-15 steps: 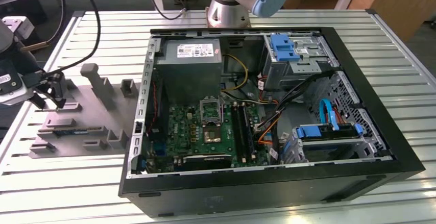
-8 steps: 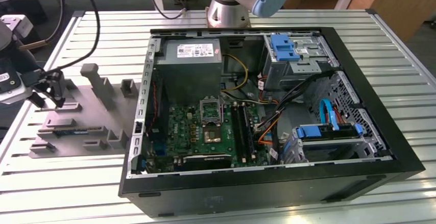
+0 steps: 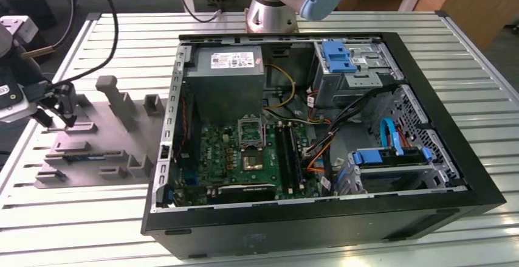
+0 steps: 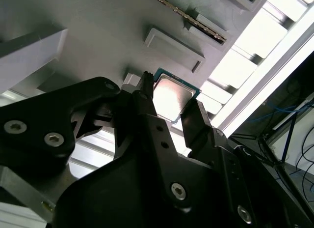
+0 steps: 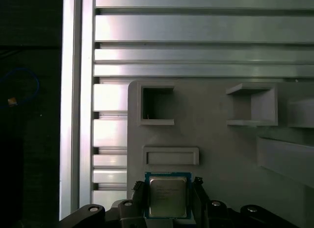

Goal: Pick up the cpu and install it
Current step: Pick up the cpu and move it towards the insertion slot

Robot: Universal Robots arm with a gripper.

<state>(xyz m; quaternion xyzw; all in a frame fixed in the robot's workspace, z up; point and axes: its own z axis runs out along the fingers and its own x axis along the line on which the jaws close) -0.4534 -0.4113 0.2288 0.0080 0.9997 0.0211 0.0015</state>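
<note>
**A:** Exterior view first. Where's the tool?

**B:** The gripper (image 3: 55, 120) hangs low over the grey tray (image 3: 97, 157), at the exterior view's left. It is well apart from the open computer case (image 3: 422, 127). This view adds the green board (image 3: 243, 157) lying inside the case.

**A:** Second wrist view?

**B:** Close in now. The cpu (image 4: 172, 96) is a small flat square with a bright silvery top and a thin green rim. It sits between the two black fingers (image 4: 147, 115), which are closed in on its two opposite edges. The jaws stand only the chip's width apart. The tray's grey face is right behind it.

**A:** First wrist view?

**B:** Here the cpu (image 5: 168, 197) is square-on, its sides parallel to the fingers (image 5: 139, 196). There is faint print on the lid, which glare washes out in the second wrist view. A shallow rectangular recess (image 5: 170, 156) lies just beside the chip. Two square pockets (image 5: 157, 106) sit farther off, and the slatted metal table (image 5: 196, 31) runs past the tray's edge. I can't tell whether the chip rests on the tray or hangs just clear of it.
</note>
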